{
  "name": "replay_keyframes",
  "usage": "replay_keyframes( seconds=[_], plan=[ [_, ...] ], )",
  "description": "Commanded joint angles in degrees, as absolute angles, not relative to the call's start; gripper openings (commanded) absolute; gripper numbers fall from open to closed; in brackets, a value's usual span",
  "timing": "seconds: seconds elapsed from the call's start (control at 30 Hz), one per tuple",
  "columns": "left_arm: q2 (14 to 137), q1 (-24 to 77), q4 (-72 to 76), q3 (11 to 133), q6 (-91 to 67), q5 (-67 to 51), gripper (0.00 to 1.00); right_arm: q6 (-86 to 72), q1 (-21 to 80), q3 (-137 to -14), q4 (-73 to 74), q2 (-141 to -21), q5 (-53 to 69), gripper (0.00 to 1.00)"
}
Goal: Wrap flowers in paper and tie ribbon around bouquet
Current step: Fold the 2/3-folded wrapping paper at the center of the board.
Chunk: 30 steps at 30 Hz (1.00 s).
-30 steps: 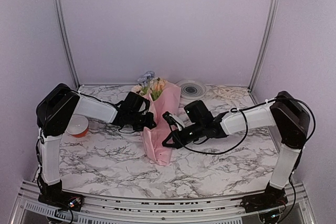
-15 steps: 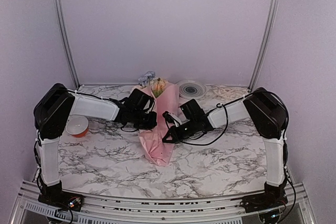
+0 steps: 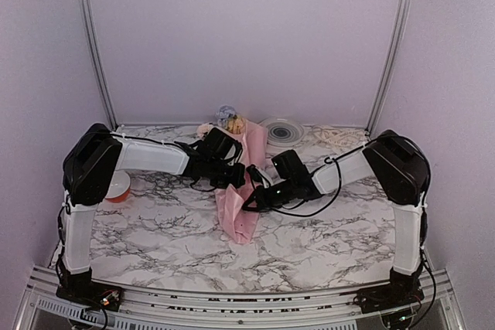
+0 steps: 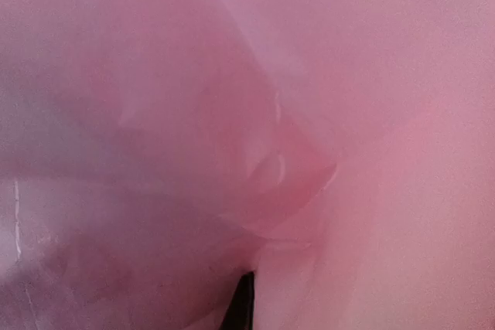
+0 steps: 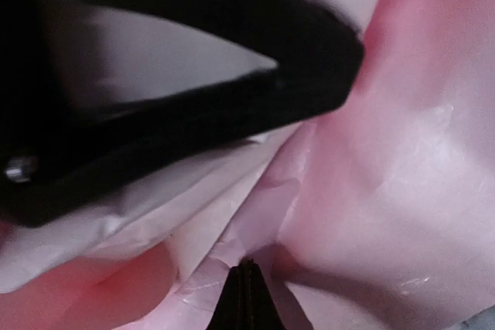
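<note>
Because the rolled paper [image 3: 234, 210] would likely spring open if let go, the top view shows the left gripper [image 3: 236, 178] and right gripper [image 3: 250, 197] pinching it from either side, with the flowers [image 3: 230, 120] poking out its far end and the ribbon [image 3: 340, 137] lying unused far right. Left wrist: pink folds everywhere, jaws squeezed together on one. Right wrist: tips likewise clamped on paper.

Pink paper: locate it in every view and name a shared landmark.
Top external: the paper lies mid-table, a long wrap between both arms.
Left wrist: it fills the whole picture.
Right wrist: it covers the right and bottom.
Landmark: shut tips of left gripper and right gripper pinching it: bottom centre in wrist views, mid-wrap from above.
</note>
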<state>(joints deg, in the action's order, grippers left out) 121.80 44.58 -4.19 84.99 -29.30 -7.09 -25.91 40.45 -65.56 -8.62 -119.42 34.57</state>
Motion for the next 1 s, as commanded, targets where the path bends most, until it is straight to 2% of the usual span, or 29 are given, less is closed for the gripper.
replay_keyframes(
  seconds=[0.0,0.27,0.33,0.37,0.4,0.47,0.53,0.57,0.67,0.83,0.97],
  plan=[
    [125.05,44.62,-5.82,86.47,-28.19,-7.27,0.0,-31.98,40.61,-61.11,-15.6,-111.03,31.81,0.0],
    [126.55,44.38,-6.51,86.39,-27.18,-6.01,0.0,-36.62,37.28,-55.25,-11.74,-97.32,20.07,0.0],
    [126.64,44.38,-6.59,86.47,-26.92,-5.74,0.0,-35.98,35.09,-56.64,-10.73,-96.32,19.01,0.05],
    [126.65,44.38,-6.6,86.48,-26.82,-5.72,0.0,-35.05,34.3,-58.6,-9.46,-96.63,18.77,0.09],
    [126.72,44.38,-6.69,86.48,-26.81,-5.71,0.0,-33.75,33.79,-61.08,-8.05,-97.25,18.5,0.17],
    [126.8,44.38,-6.68,86.5,-26.7,-5.56,0.0,-31.39,33.72,-66.25,-5.77,-99.11,16.69,0.4],
    [126.83,44.38,-6.69,86.51,-26.69,-5.46,0.0,-31.19,33.66,-70.87,-4.95,-101.61,16.31,0.53],
    [126.78,44.38,-6.76,86.49,-26.64,-5.41,0.0,-31.0,33.66,-74.06,-3.91,-103.14,16.07,0.65],
    [126.81,44.38,-6.69,86.59,-26.63,-5.29,0.0,-30.09,33.66,-79.97,-0.9,-108.0,14.92,0.74],
    [126.74,44.38,-6.7,86.49,-26.63,-5.48,0.0,-30.56,33.67,-83.67,0.51,-114.04,14.74,0.73],
    [126.58,44.38,-6.76,86.33,-26.48,-5.53,0.02,-30.49,33.75,-84.32,-0.29,-116.36,17.92,0.59]
  ],
)
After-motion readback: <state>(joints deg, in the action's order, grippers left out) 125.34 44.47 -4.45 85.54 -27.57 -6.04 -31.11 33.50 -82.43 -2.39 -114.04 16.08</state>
